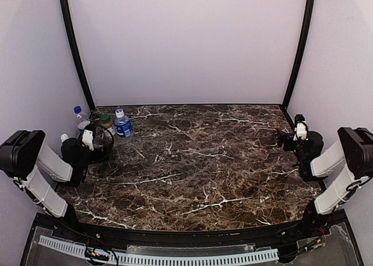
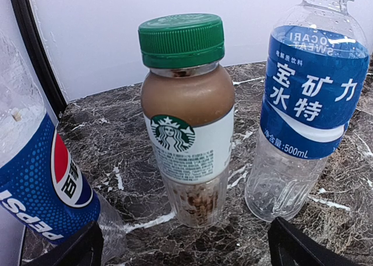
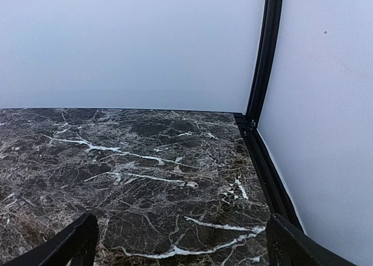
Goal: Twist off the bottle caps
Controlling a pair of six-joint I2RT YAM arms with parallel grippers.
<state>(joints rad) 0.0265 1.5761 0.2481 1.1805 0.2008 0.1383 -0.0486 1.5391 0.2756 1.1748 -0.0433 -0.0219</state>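
While left gripper (image 2: 186,244) and right gripper (image 3: 183,236) are gaping wide, empty, the short green-capped clear plastic bottle (image 2: 189,138) is empty.

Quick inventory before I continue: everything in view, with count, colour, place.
Pepsi bottle: one, clear, blue label, far-left corner.
brown-and-white-labelled bottle: one, green cap, middle of the group.
blue-labelled bottle: one, clear, right of the group.
blue cap: one, on the Pepsi bottle.
white caps: two, one on the blue-labelled bottle, one nearest, by the left wall; bottle mostly hidden.
table: one, dark brown marble.
walls: three, white, around the table.
left gripper: one, black, open, facing the bottles.
right gripper: one, black, open, right edge.
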